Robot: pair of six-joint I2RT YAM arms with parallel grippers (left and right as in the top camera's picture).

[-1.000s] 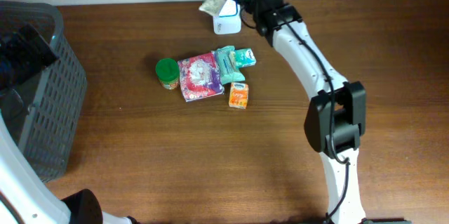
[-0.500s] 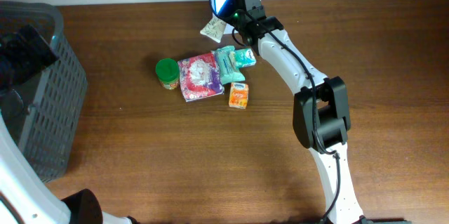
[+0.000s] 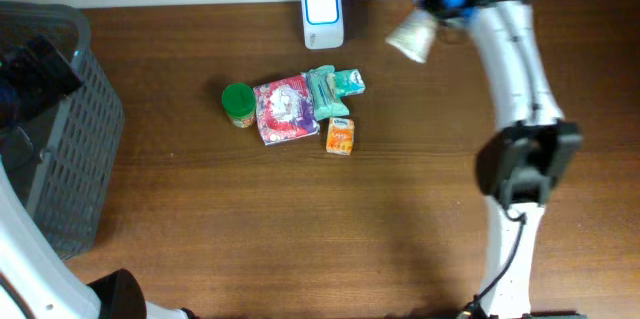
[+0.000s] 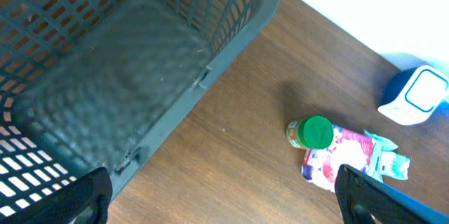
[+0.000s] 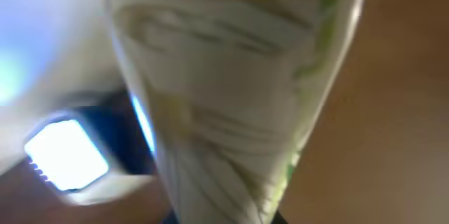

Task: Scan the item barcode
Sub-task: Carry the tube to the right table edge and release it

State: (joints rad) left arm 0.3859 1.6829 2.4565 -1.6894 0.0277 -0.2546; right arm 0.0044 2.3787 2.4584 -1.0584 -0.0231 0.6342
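Jaws on my right arm are pinched tight on a pale packet, and from overhead it hangs in the air off the end of that arm, to the right of the white scanner that stands at the back edge of the surface and well apart from it. The other goods lie in a cluster near the middle: a green-lidded jar, a pink packet, a teal packet and a small orange carton. My left wrist camera looks down on the grey basket, with the jar and pink packet beyond it; my left jaws stand wide apart, a dark fingertip showing in each lower corner, and nothing sits between them. My right wrist camera is filled by the packet, cream with green streaks and a gold band across the top, tapering toward me, with the scanner's lit window glowing low on the left behind it. My own fingers are hidden there, and I can see no barcode on this face. I judge the packet light, soft and crinkly, probably slick film, so it may twist or sag. Holding it by the gathered end seems right, leaving the printed faces free to turn flat toward the window.
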